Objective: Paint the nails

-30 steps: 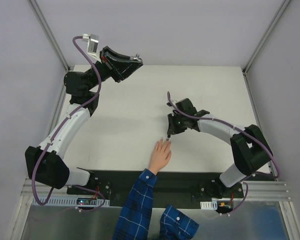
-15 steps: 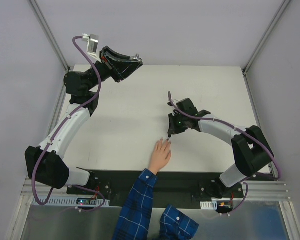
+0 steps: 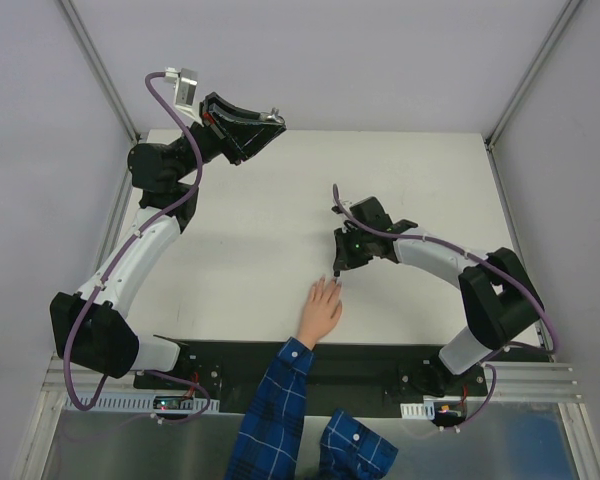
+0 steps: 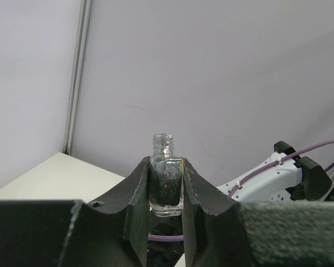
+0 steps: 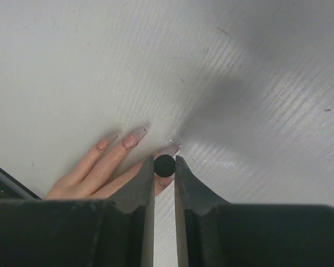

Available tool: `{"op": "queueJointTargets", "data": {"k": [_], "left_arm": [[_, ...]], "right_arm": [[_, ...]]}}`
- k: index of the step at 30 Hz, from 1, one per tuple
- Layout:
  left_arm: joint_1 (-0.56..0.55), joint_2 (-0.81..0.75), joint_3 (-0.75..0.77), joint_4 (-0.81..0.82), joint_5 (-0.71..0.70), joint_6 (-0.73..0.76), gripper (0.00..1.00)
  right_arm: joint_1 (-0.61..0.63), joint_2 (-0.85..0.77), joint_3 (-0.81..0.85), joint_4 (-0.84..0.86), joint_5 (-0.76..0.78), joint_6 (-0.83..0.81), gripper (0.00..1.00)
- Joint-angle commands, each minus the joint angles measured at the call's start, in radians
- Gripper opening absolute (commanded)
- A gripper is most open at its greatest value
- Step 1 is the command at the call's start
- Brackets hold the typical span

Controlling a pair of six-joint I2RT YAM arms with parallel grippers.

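On your white table the person's hand lies flat near the front edge, your left gripper clamps an uncapped glitter bottle high at the far left, and your right gripper pinches a round black cap just over the nails.

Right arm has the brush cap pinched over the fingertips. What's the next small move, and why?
Probably a short, gentle stroke along the finger beneath: the right gripper is shut on the black brush cap, which sits right over a fingertip of the hand flat on the table.
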Motion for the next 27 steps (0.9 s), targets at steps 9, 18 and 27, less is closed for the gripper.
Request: {"op": "queueJointTargets", "data": {"k": [9,18,27], "left_arm": [[0.013,-0.025,0.039,0.04,0.016,0.02,0.0],[0.014,-0.014,0.05,0.031,0.019,0.025,0.0],[0.014,-0.003,0.053,0.032,0.018,0.026,0.0]], "right_arm": [[0.003,-0.007,0.06,-0.008,0.019,-0.014,0.0],[-0.001,0.044,0.083,-0.002,-0.001,-0.008,0.01],[-0.038,0.039,0.055,-0.01,0.017,0.014,0.01]]}}
